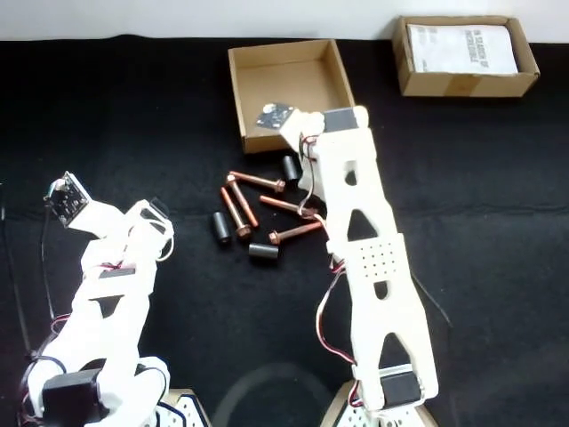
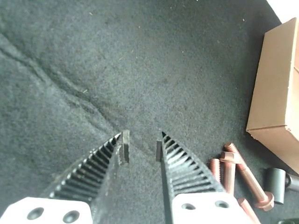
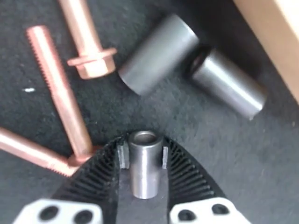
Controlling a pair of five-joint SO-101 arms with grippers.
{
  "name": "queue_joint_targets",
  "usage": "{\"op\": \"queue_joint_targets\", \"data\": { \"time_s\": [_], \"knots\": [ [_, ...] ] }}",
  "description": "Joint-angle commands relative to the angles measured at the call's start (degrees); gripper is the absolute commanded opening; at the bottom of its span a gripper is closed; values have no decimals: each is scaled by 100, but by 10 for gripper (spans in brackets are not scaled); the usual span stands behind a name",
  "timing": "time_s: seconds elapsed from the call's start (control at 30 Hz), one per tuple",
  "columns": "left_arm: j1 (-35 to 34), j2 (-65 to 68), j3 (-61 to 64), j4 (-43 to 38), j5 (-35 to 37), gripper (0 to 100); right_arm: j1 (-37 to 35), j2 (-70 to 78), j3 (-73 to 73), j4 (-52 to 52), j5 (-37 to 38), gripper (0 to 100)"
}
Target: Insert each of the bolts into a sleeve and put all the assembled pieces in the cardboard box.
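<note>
Black cloth (image 1: 480, 231) covers the table, and at its left side the left gripper (image 2: 140, 145) hangs over a bare patch, jaws parted with nothing between them. To its right, near the middle, the copper bolts (image 1: 242, 206) lie flat in a loose fan with dark sleeves (image 1: 220, 227) scattered among them, well apart from that free gripper. Just right of the heap the right gripper (image 3: 145, 150) is clamped on one sleeve (image 3: 144, 172). Its long axis runs across the jaws and its open bore faces sideways, just beside the bolts. Behind stands the cardboard box (image 1: 238, 93), with no assembled piece visible inside. The bolts lie nearer the right arm, but that arm is occupied. A bolt probably has to come from the left, lined up with the bore.
</note>
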Motion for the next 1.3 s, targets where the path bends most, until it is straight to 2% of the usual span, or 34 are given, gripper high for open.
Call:
{"op": "queue_joint_targets", "data": {
  "time_s": [0.0, 0.07, 0.33, 0.47, 0.7, 0.83, 0.93, 1.1, 1.17, 1.27],
  "knots": [
    [215, 13, -198, -88, -237, 116, 233, -1244, -48, 92, -404, 8],
    [251, 13, -189, -88, -422, 116, 391, -1727, -13, 92, -633, 8],
    [268, -31, -189, -26, -422, 119, 1174, -3679, 22, 101, -1934, 8],
    [514, -40, -400, 668, -457, 120, 1367, -4892, 462, 101, -2391, 8],
    [611, 13, -1473, 3235, -501, 120, 1437, -7477, 2352, 101, -3112, 8],
    [840, -40, -1763, 4510, -1108, 120, 1815, -8901, 3916, 92, -3587, 8],
    [910, -40, -2457, 5723, -1204, 120, 2457, -9833, 5218, 57, -3631, 8],
    [1156, 4, -4479, 7710, -1178, 120, 3767, -11152, 7336, -312, -3604, 8],
    [1543, 13, -5279, 8501, -1169, 120, 4207, -11679, 8198, -629, -3587, 8],
    [2475, 22, -6114, 9363, -1046, 120, 4602, -12462, 9490, -1138, -3578, 8]
  ]
}}
